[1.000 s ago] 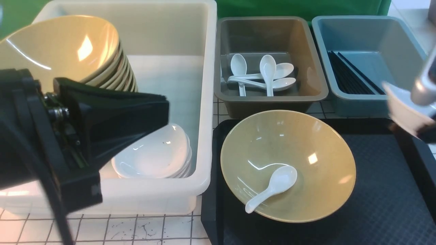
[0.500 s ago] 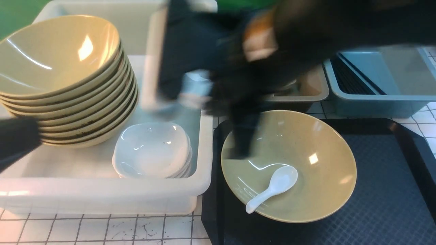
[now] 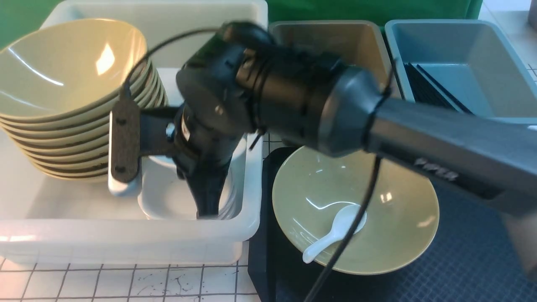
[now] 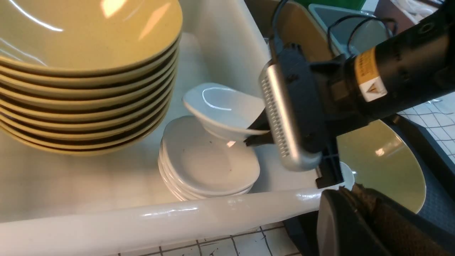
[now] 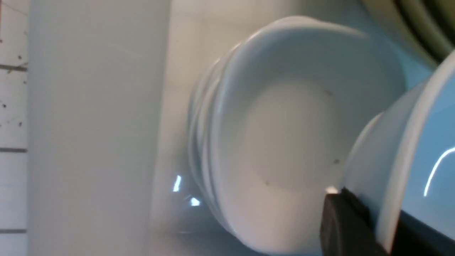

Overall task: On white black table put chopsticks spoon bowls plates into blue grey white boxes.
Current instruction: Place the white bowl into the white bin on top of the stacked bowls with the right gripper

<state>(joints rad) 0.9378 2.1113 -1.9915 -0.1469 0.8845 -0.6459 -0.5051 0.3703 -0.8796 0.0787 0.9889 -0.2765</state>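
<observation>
My right gripper [image 5: 387, 220] is shut on the rim of a small white plate [image 4: 224, 106]. It holds the plate tilted just above the stack of white plates [image 3: 168, 201] in the white box [image 3: 126, 239]. A stack of several olive-yellow bowls [image 3: 63, 75] fills the box's left side. One more bowl [image 3: 398, 218] sits on the black tray with a white spoon [image 3: 335, 230] lying in it. Black chopsticks [image 3: 428, 88] lie in the blue box [image 3: 453, 42]. My left gripper [image 4: 350, 190] is shut and empty, high above the table, and does not show in the front view.
My right arm crosses in front of the grey box [image 3: 361, 37] and hides most of its inside. The black textured tray [image 3: 470, 260] lies at front right. The gridded table [image 3: 126, 281] shows in front of the white box.
My right arm swung from the right edge across to the white box, carrying the white plate. My left arm drew back out of the front view.
</observation>
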